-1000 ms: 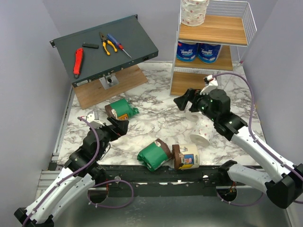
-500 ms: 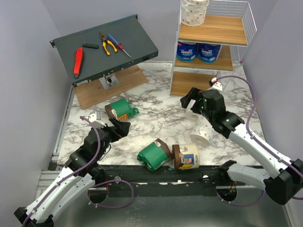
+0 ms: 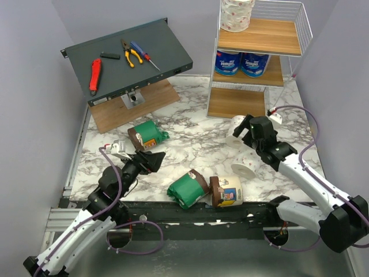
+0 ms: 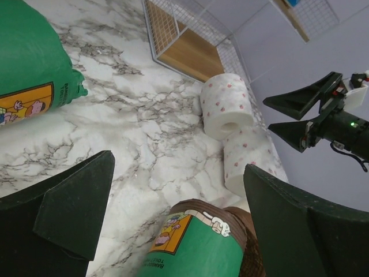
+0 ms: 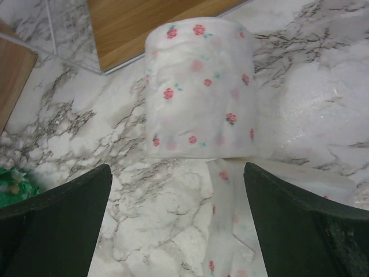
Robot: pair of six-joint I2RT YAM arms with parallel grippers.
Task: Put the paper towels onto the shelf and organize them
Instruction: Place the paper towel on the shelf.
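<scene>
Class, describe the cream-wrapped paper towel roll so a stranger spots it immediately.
On the marble table, look along the near edge, around its middle. Two wrapped rolls lie side by side. The green roll is left; the cream-wrapped roll, alone in that colour, is right.

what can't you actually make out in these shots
- top view: the top-tier roll is cut off by the upper edge
- top view: the right claw covers part of the farther speckled roll
- left wrist view: the near green roll runs off the bottom edge
- right wrist view: the nearer speckled roll is cut by the claw and the bottom edge
</scene>
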